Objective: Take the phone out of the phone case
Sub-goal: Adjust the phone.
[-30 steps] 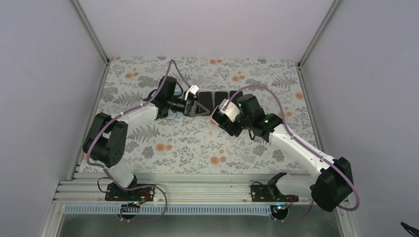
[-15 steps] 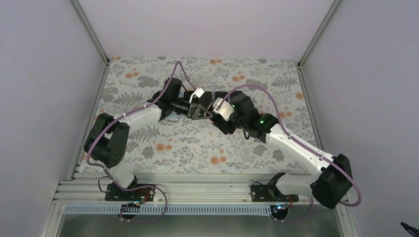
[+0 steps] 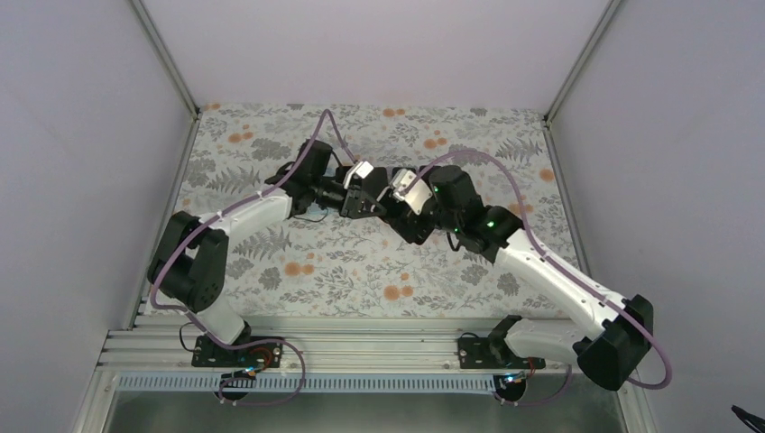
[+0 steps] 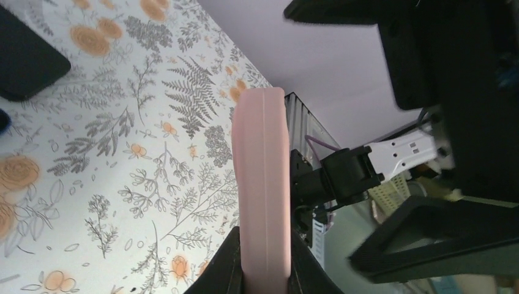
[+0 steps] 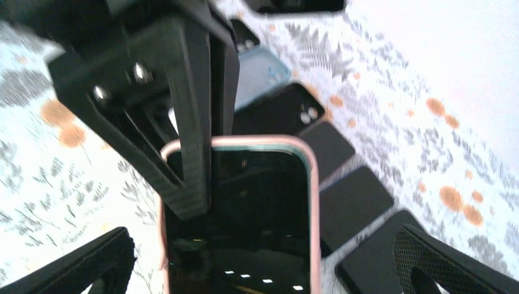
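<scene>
The phone [image 5: 245, 214] shows its black screen inside a pink phone case [image 5: 314, 202], held up off the table. My left gripper [image 4: 264, 248] is shut on the case, which appears edge-on as a pink slab [image 4: 264, 177] between its fingers. One of those fingers [image 5: 183, 122] crosses the phone's upper left corner in the right wrist view. My right gripper [image 5: 263, 260] is open, one finger on either side of the phone, not touching it. From above, the left gripper [image 3: 368, 194] and the right gripper [image 3: 397, 206] meet mid-table, and they hide the phone.
Several dark phones or cases [image 5: 355, 196] and a light blue case [image 5: 263, 73] lie in a row on the floral table [image 3: 361, 271] behind the grippers. Another dark one [image 4: 24, 55] lies at the left. Side walls [image 3: 90, 180] close in the table.
My left gripper has closed on the pink case and barely moved. The right arm has risen beside it, and its jaws have opened wider around the phone.
</scene>
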Robot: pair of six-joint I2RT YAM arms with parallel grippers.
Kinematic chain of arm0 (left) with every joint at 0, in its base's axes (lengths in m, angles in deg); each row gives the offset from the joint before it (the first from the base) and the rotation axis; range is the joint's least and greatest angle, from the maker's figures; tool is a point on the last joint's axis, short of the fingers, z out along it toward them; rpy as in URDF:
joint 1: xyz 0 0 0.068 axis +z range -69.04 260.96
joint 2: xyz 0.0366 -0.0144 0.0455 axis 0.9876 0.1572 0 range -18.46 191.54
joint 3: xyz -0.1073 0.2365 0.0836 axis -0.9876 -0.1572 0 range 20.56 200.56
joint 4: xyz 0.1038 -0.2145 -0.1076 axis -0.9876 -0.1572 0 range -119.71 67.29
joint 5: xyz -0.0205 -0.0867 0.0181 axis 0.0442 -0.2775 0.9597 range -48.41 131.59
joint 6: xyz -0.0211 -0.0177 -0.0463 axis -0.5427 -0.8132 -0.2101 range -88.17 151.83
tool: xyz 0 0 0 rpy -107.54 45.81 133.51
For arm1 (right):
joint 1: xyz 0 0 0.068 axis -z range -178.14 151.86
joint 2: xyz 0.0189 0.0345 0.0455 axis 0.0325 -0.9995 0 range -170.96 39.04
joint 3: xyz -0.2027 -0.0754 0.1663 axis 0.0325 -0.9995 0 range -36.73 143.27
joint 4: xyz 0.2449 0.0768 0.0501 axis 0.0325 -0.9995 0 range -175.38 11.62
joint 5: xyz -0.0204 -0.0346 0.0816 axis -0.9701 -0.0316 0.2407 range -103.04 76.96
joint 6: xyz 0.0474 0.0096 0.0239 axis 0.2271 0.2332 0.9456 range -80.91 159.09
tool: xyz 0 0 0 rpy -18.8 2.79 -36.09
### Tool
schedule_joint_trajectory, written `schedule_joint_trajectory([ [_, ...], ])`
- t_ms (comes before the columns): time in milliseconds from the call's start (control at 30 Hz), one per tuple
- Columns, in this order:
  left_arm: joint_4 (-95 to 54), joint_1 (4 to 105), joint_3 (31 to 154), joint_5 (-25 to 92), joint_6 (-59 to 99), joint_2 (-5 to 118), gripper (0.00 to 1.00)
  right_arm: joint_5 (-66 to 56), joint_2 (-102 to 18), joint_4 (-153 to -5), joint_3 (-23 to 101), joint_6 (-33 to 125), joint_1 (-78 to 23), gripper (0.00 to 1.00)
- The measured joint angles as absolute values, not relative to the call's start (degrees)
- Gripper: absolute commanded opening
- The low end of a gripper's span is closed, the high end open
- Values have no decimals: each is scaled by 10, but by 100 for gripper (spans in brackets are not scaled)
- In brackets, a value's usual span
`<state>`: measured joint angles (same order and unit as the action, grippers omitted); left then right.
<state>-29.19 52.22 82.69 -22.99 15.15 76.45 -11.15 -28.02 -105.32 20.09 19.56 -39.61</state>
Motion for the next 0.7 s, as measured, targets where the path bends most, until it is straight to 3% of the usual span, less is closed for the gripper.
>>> schedule_joint_trajectory([
  [400,-482,522,883,-199,395,647,2,82,-277,-1115,335,183,-339,99],
  [700,-675,522,959,-156,579,636,2,192,-287,-1199,410,108,-318,99],
])
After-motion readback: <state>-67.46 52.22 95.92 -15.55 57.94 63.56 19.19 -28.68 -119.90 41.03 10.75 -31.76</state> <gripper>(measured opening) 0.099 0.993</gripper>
